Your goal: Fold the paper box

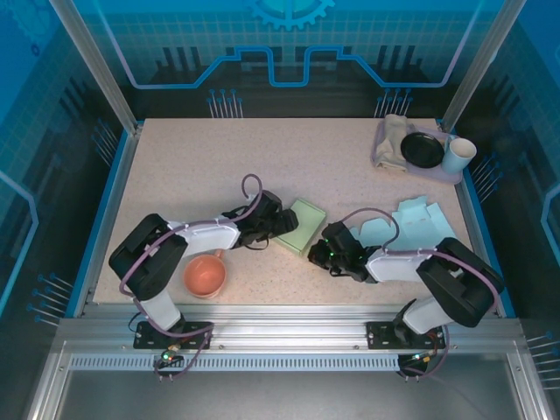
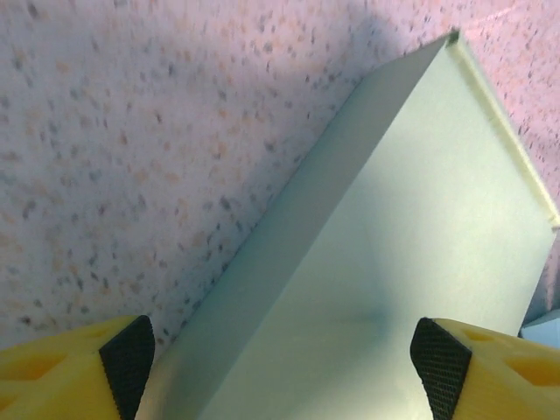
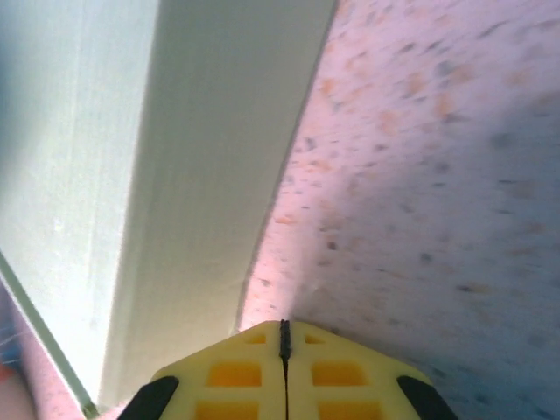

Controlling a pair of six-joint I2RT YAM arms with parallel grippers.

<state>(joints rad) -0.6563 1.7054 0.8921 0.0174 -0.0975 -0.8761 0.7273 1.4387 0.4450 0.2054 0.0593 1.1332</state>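
Note:
The paper box [image 1: 301, 226] is pale green, folded shut and lying flat mid-table. My left gripper [image 1: 286, 224] is at its left end, open. In the left wrist view the box [image 2: 394, 245] runs between the wide-apart fingertips [image 2: 127, 363], and I cannot tell whether they touch it. My right gripper [image 1: 325, 246] is shut just off the box's near right edge. In the right wrist view its closed tips [image 3: 283, 337] hold nothing and sit low over the table beside the box's side wall [image 3: 192, 175].
A flat, unfolded light blue paper sheet [image 1: 413, 223] lies behind and partly under the right arm. An orange bowl [image 1: 205, 275] sits by the left arm's base. At the back right, a tray [image 1: 455, 176] holds a black plate [image 1: 422, 150], a light blue cup [image 1: 458, 155] and a cloth [image 1: 391, 136].

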